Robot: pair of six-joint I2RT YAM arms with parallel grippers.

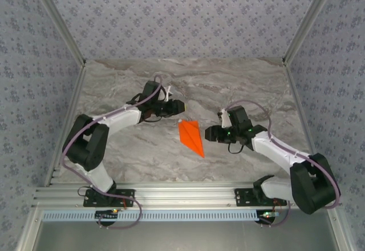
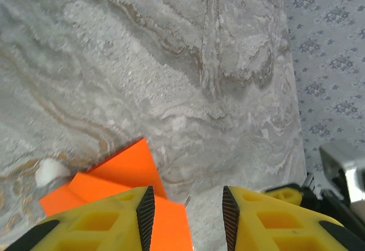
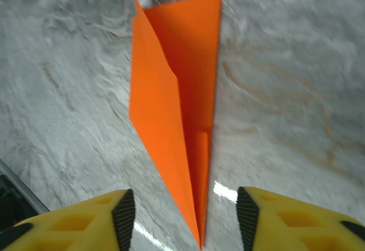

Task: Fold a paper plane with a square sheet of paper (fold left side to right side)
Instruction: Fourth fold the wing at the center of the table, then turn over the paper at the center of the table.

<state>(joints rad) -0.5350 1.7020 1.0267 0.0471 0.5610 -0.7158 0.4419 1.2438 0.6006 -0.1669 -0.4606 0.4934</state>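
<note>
Parted and gripping nothing, the left pincer (image 1: 180,108) is hanging just beyond the wide end of the paper plane (image 1: 191,137), while the right pincer (image 1: 209,132) is hanging just beside its right edge, jaws likewise apart. Orange and slim, the plane is lying near the middle of the table (image 1: 251,85), its sharp tip pointing toward the arms' bases, a crease running along its length. In the right wrist view the tip is showing in the gap between the fingers (image 3: 122,214). Bare marbled surface is stretching all around, out to the patterned walls (image 1: 182,17) and the metal rail (image 1: 182,197) at the near edge.
</note>
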